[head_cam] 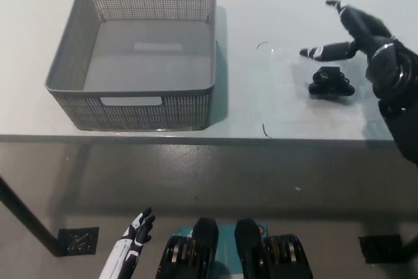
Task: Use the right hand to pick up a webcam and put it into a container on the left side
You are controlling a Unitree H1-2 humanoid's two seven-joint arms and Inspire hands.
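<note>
Down below the tabletop's front edge, the white left hand (pixel 136 234) hangs idle, fingers loosely apart. On the tabletop (pixel 261 4), the webcam (pixel 331 83) sits near the right front edge; the grey basket (pixel 140 110) stands well apart at the left. Just beyond the webcam the black right hand (pixel 356 36) hovers, spread and empty. A careless descent could knock the small webcam away. The arm is cut off at right.
</note>
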